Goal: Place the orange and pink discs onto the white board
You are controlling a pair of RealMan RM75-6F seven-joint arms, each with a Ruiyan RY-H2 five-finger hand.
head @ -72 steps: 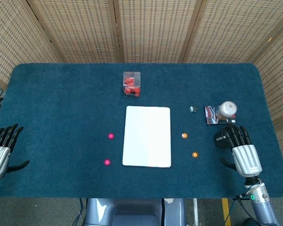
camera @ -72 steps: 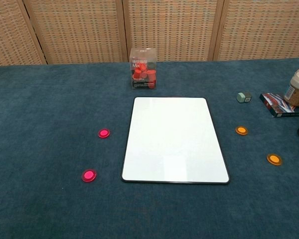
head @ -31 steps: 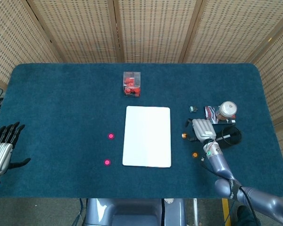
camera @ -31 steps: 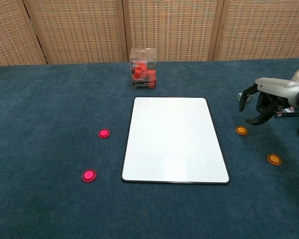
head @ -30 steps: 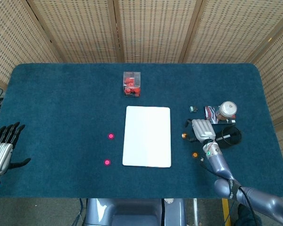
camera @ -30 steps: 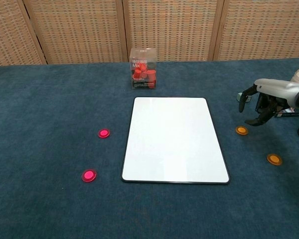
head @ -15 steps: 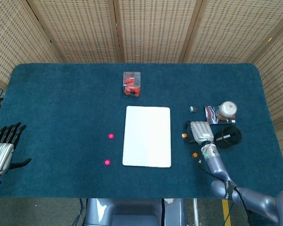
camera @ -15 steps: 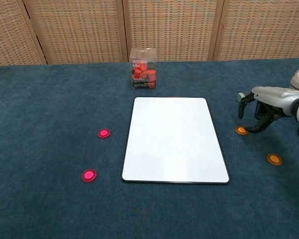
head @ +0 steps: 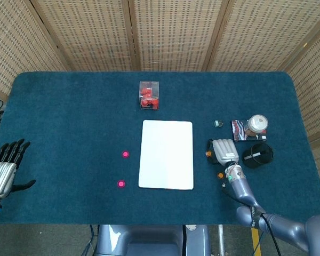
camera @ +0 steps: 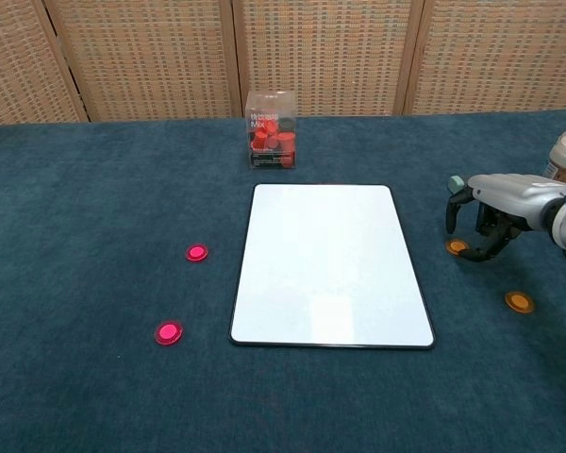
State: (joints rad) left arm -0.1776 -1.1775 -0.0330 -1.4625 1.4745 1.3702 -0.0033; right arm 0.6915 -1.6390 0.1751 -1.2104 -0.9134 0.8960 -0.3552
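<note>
Right robot hand (camera: 479, 219) arched over small round orange disc (camera: 457, 247), fingers curled around it, firm hold unclear. Left robot hand (head: 2, 169) spread, holding nothing. Flat white rectangular board (camera: 328, 264) bare.

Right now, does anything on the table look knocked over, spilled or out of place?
Nothing stands out. The white board lies flat and square, the clear box stands upright, and all the discs lie flat on the cloth.
</note>
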